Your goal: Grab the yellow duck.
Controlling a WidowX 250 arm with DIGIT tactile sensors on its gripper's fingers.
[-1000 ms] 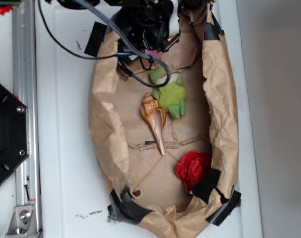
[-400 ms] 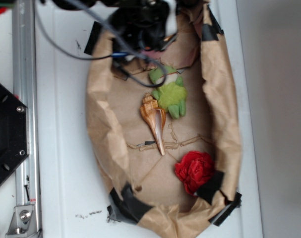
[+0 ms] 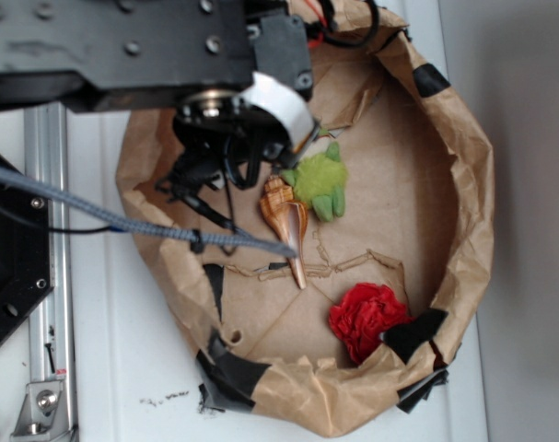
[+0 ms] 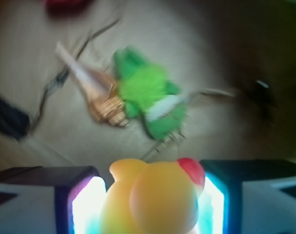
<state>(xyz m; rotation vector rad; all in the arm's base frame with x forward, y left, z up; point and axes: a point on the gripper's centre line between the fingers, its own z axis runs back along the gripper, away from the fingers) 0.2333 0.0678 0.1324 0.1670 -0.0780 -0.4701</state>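
In the wrist view the yellow duck [image 4: 155, 197] with its red-orange beak sits between my two fingers [image 4: 82, 207], which press against both its sides. My gripper [image 4: 150, 207] is shut on it and holds it above the brown paper floor. In the exterior view the duck is hidden under my arm [image 3: 150, 46], which hangs over the upper left of the paper bag. The fuzzy green plush frog [image 4: 150, 97] lies on the floor ahead of the gripper, apart from the duck; it also shows in the exterior view [image 3: 320, 182].
A brown seashell [image 3: 286, 226] lies touching the frog's left side. A red crumpled cloth [image 3: 366, 318] lies at the lower right. All sit inside a brown paper bag with raised taped walls [image 3: 468, 184]. A grey cable [image 3: 122, 221] crosses the bag's left. A black plate [image 3: 12, 258] stands left.
My arm has swung from the top edge down over the bag's upper left. The bag's walls have shifted and spread wider.
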